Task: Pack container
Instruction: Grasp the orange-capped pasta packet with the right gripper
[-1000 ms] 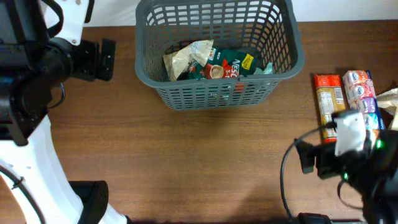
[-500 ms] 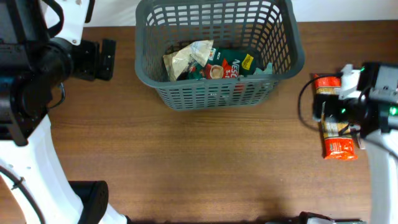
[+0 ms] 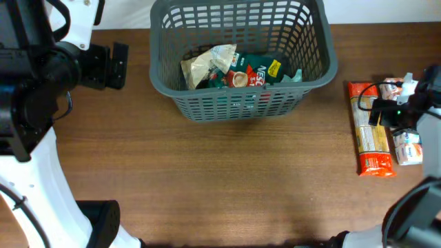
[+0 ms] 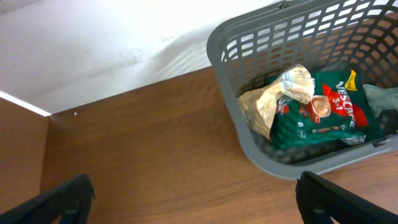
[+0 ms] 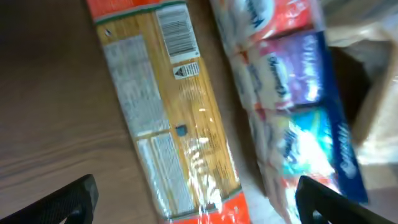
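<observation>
overhead looks straight down; left wrist shares its container (image 3: 238, 103), right wrist, close, its pasta packet (image 5: 165, 143).

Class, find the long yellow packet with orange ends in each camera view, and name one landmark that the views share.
Overhead: the packet lies lengthwise near the right edge, right of the basket.
Left wrist: not in view.
Right wrist: the packet runs top to bottom, left of centre.
Shared landmark: the brown wooden table, seen in all three views.

Packets on the brown table (image 3: 227, 179)
An orange pasta packet (image 3: 369, 134) lies just beside a multicoloured pack (image 5: 292, 106).
</observation>
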